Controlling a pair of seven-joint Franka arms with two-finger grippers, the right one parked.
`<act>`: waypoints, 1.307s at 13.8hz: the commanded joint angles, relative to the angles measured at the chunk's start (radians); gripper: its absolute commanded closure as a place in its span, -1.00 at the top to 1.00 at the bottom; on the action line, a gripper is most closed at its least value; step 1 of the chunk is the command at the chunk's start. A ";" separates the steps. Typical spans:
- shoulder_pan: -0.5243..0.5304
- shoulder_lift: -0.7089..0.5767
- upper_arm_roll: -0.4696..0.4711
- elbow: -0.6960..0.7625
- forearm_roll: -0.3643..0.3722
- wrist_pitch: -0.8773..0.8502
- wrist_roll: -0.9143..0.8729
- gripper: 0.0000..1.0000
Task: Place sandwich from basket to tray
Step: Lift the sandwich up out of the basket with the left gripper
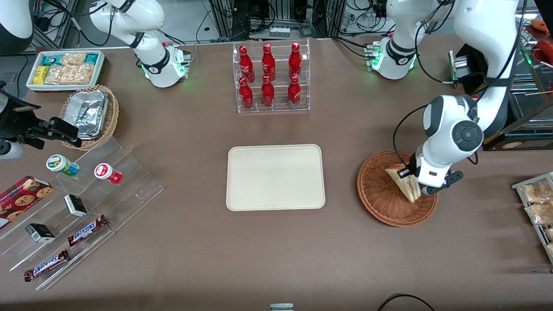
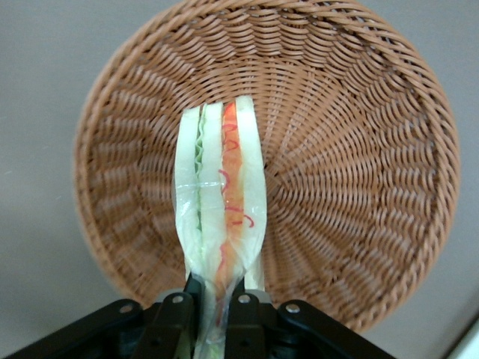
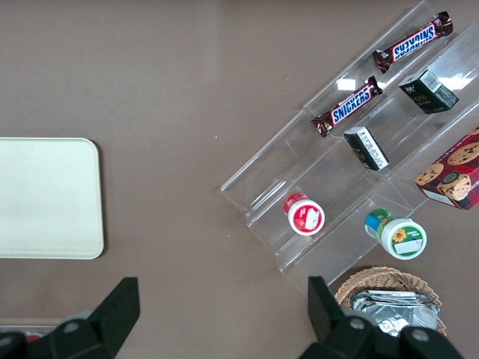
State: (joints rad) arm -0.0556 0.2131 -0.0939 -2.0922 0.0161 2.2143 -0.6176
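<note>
grippers: one black two-finger gripper [image 2: 213,310] of the working left arm is hanging over the basket, its fingers pinching the wedge
sandwiches: one triangular white-bread sandwich [image 1: 406,183] with pink-red and pale filling is showing
reddish-brown baskets: one round woven wicker basket [image 1: 380,198] is sitting under it
trays: one flat cream-beige rectangular tray [image 1: 275,177] is lying at the table's middle
red bottles: six red bottles [image 1: 268,75] are standing in one clear acrylic rack [image 1: 272,108]
chocolate bars: two brown snickers bars [image 1: 86,230] are lying on the clear stepped stand [image 1: 138,185]
small dark boxes: two are resting there [image 1: 75,205]
round tubs: two, one green-lidded [image 1: 60,164], one red-lidded [image 1: 106,172]
cookie boxes: one red box [image 1: 21,196]
tan baskets: one light wicker basket with crumpled foil [image 1: 88,112]
white bins: one holding snack packets [image 1: 65,69]
</note>
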 commanded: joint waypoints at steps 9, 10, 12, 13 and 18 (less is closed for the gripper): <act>-0.009 -0.098 -0.154 0.190 0.013 -0.331 -0.001 -1.00; -0.009 -0.096 -0.182 0.196 0.013 -0.331 0.001 -1.00; -0.009 -0.090 -0.230 0.213 0.016 -0.329 0.027 -1.00; -0.010 -0.090 -0.251 0.215 0.034 -0.329 0.035 -1.00; -0.033 -0.083 -0.325 0.216 0.064 -0.324 0.067 -1.00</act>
State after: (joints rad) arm -0.0722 0.1195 -0.4068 -1.9031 0.0606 1.9101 -0.5817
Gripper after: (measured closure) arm 0.850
